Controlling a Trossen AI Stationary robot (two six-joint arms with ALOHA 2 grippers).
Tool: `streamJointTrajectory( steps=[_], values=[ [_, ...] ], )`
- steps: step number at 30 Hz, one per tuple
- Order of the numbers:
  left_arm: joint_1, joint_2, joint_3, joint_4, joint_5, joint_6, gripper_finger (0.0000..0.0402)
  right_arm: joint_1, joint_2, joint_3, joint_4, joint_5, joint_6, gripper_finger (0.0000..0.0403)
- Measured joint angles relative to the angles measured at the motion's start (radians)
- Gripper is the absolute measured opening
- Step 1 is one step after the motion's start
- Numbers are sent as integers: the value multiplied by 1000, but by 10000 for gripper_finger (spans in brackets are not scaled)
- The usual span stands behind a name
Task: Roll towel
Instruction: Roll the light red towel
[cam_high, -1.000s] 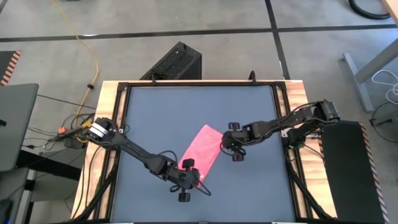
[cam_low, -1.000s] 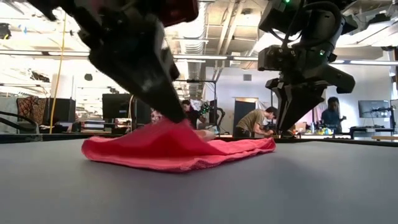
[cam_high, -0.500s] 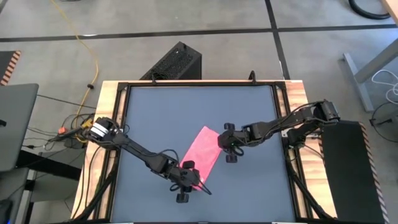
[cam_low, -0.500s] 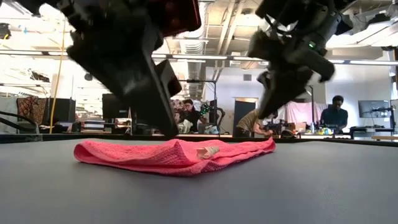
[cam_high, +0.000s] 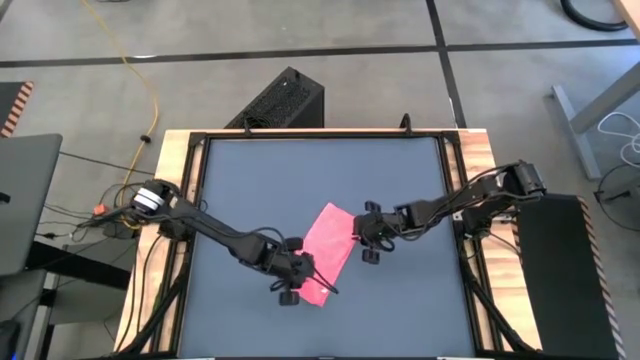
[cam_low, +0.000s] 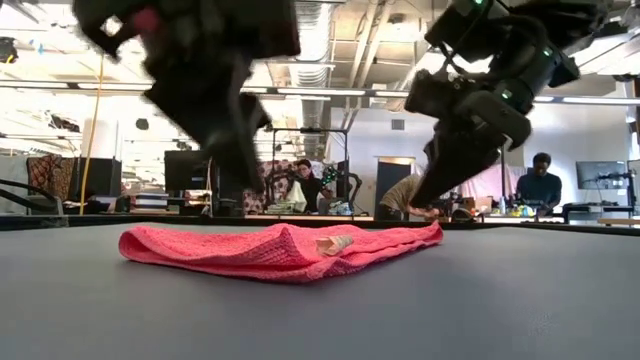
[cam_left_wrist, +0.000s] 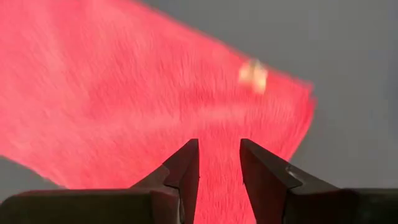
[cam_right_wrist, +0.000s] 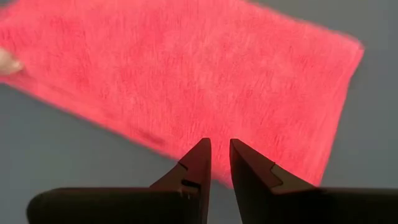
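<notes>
- The towel (cam_high: 325, 248) lies slack on the dark bench (cam_high: 250, 180), a little toward the near edge from the middle, as a long folded strip slanting from the middle of the bench down toward the near edge.
- In the low view the towel (cam_low: 280, 248) sits flat, with only a low hump along its length and its small white tag (cam_low: 334, 243) showing on top; no coil or tube shape is visible.
- The left pincer (cam_high: 292, 282) hovers at the towel's end nearest the near edge. In the left wrist view its fingers (cam_left_wrist: 186, 168) are apart with red cloth showing between them, gripping nothing.
- The right pincer (cam_high: 366, 240) sits just beside the towel's long edge on the side toward the bench's right edge. In its wrist view its fingers (cam_right_wrist: 200, 163) stand slightly apart, empty, pointing at the cloth's edge.
- Judging from this, the folding into a strip looks done, while the rolling itself has not begun: one end has yet to be lifted and turned over along the strip.
</notes>
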Motion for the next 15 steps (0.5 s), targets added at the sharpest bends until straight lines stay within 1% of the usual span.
streamJointTrajectory(
  steps=[3, 5, 11, 15],
  values=[
    [1, 34, -32, 15, 57, -27, 96, 7, 1, -21, 19, 1, 12, 87],
    [1, 58, -47, 44, 66, -50, 92, 2, 7, -38, 58, 3, 12, 87],
    [0, 91, -60, 95, 95, -103, 79, -49, 42, -69, 99, 24, -10, 87],
    [-10, 101, -60, 129, 108, -141, 73, -83, 103, -55, 124, -6, -37, 87]
  ],
)
